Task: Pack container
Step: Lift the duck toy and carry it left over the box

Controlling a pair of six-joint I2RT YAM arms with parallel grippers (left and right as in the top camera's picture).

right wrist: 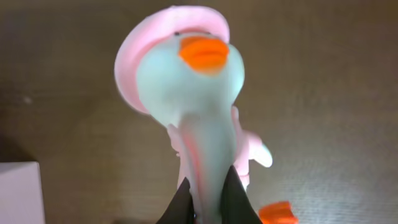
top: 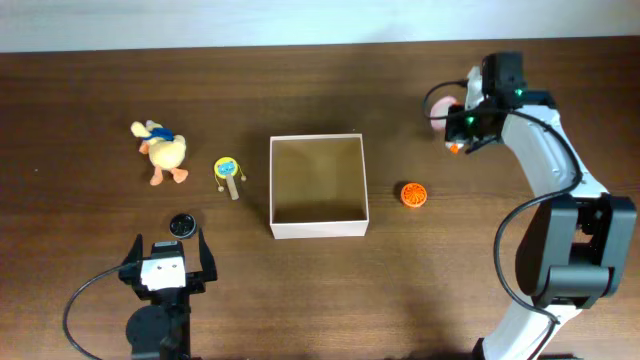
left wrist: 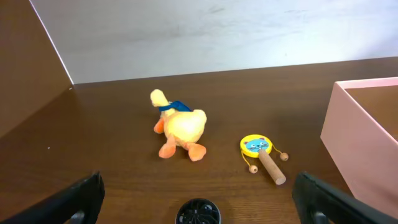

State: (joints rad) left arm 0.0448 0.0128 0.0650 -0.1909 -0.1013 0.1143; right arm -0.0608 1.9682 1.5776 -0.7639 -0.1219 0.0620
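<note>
Right jaws clamp the pink duck toy (right wrist: 202,118); container (top: 318,228) well apart, leftward.

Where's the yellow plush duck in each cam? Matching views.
Overhead: yellow plush duck far left, left of the rattle drum and the container.
Left wrist: duck mid-frame, rattle drum to its right, container wall at the right edge.
Right wrist: not in it; right gripper pinches a pink-hatted duck toy instead.
Shared landmark: the rattle drum, between duck and container in overhead and left wrist.
</note>
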